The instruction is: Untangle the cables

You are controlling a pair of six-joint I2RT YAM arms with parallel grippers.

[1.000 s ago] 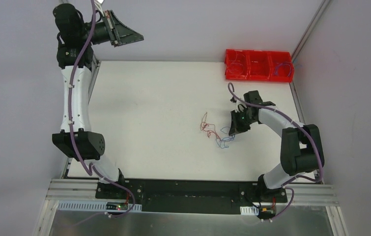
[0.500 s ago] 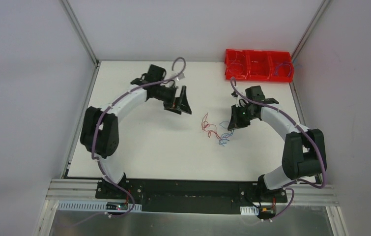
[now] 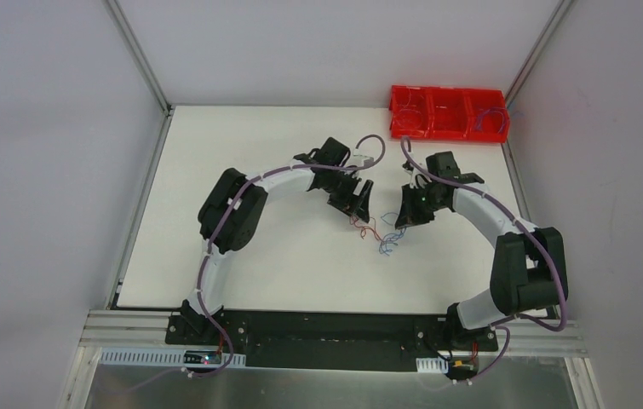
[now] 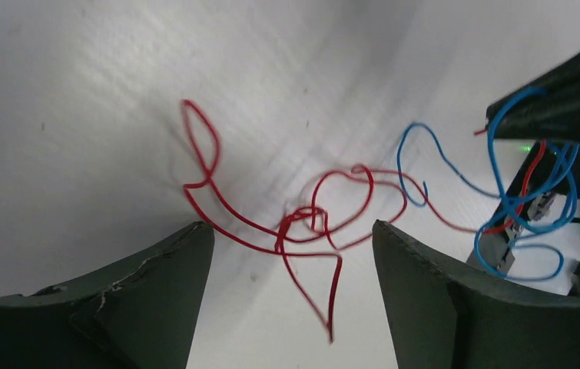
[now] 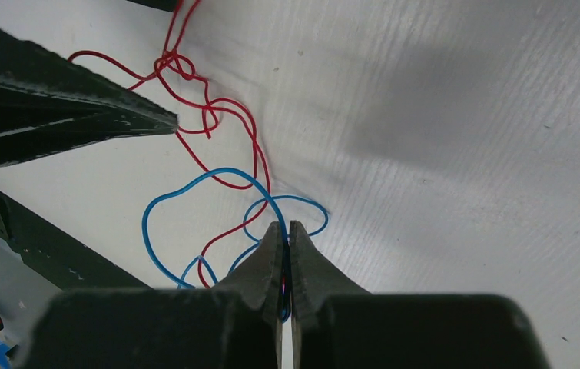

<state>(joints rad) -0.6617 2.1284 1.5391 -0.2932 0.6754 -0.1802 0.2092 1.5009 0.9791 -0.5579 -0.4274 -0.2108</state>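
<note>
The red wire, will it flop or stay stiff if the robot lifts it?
Probably floppy: the red wire lies in loose curls. Likely very light, being hair-thin. It may drag the blue wire along, since they cross.

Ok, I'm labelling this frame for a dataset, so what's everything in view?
cables: one tangle, red and blue, on the table right of centre
tray: one, red, three compartments, far right corner
tray wires: count unclear, bluish, right compartment
table: one, white, under everything
base rail: one, black, near edge
left arm: one, white and black, jaws open over the red end of the tangle
right arm: one, white and black, jaws shut on the blue end of the tangle
</note>
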